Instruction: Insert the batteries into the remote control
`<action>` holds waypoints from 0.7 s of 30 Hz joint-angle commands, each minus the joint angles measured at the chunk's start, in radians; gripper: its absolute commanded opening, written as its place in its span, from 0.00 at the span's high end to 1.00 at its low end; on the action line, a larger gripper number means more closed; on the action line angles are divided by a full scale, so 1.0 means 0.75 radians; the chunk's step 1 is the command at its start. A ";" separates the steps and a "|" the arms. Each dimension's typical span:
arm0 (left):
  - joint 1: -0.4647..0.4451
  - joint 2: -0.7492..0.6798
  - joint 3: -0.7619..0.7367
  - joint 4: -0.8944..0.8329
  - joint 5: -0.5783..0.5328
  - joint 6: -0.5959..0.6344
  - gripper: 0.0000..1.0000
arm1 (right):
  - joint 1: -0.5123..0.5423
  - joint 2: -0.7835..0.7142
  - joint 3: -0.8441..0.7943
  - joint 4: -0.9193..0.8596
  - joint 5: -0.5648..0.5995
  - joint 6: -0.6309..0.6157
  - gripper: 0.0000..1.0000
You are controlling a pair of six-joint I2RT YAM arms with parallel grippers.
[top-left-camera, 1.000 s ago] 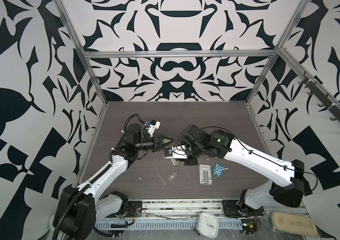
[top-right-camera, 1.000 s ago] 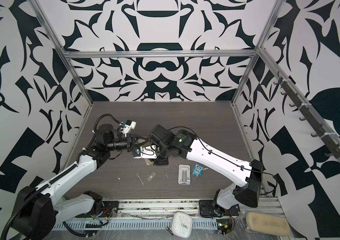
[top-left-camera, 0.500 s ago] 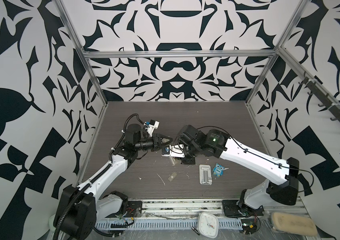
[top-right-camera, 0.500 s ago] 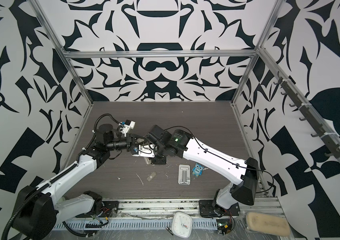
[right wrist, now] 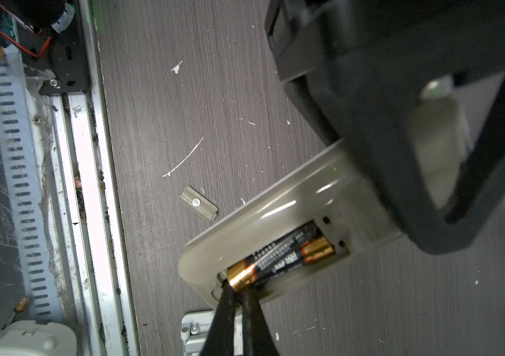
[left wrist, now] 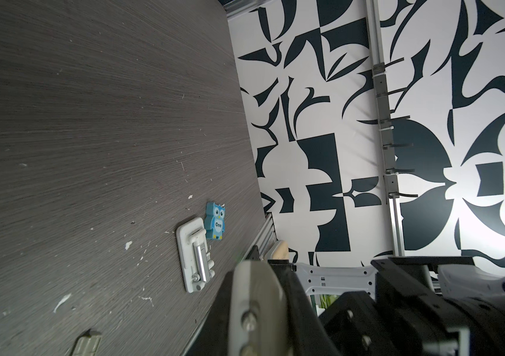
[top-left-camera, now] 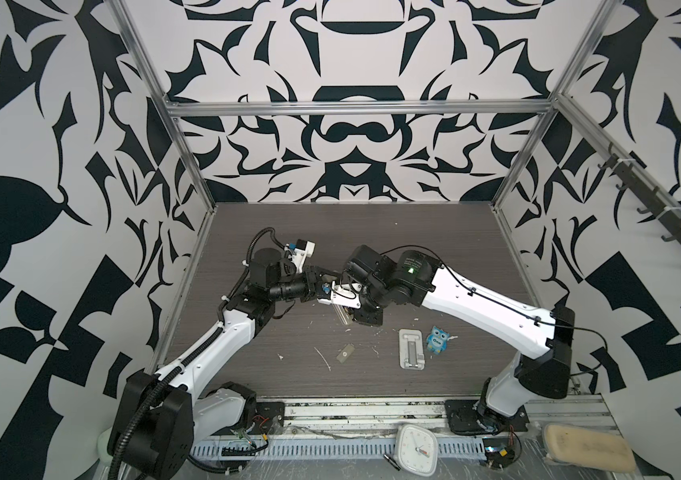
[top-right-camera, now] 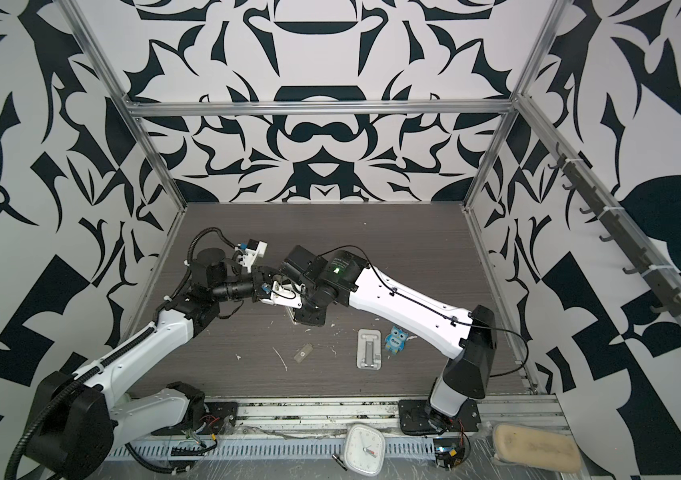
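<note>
Two batteries sit in the bay, and one is being nudged home.

Over the middle of the bench (top-left-camera: 413, 249), a little toward its left edge, the left gripper (top-left-camera: 322, 286) clamps the one remote control (right wrist: 275, 222) clear of the surface, probably so that the open bay faces the other arm. The right gripper (right wrist: 237, 291) is closed, with its tips against the gold end of one of the two batteries (right wrist: 279, 255), likely to seat it. One cover (right wrist: 198, 203) lies loose near the front edge.
</note>
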 commanded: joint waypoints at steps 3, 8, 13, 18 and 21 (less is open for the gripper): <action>-0.031 -0.029 -0.010 0.126 0.108 -0.093 1.00 | 0.010 0.065 0.078 0.135 -0.017 0.077 0.95; -0.031 -0.027 -0.011 0.158 0.094 -0.115 1.00 | 0.011 0.107 0.124 0.116 0.006 0.112 0.97; -0.037 -0.022 -0.008 0.200 0.067 -0.144 1.00 | 0.012 0.125 0.136 0.109 0.003 0.130 0.98; -0.049 -0.018 -0.006 0.202 0.045 -0.148 1.00 | 0.010 0.154 0.166 0.082 0.011 0.159 1.00; -0.053 -0.009 0.001 0.202 0.039 -0.148 1.00 | 0.010 0.172 0.188 0.081 0.015 0.171 1.00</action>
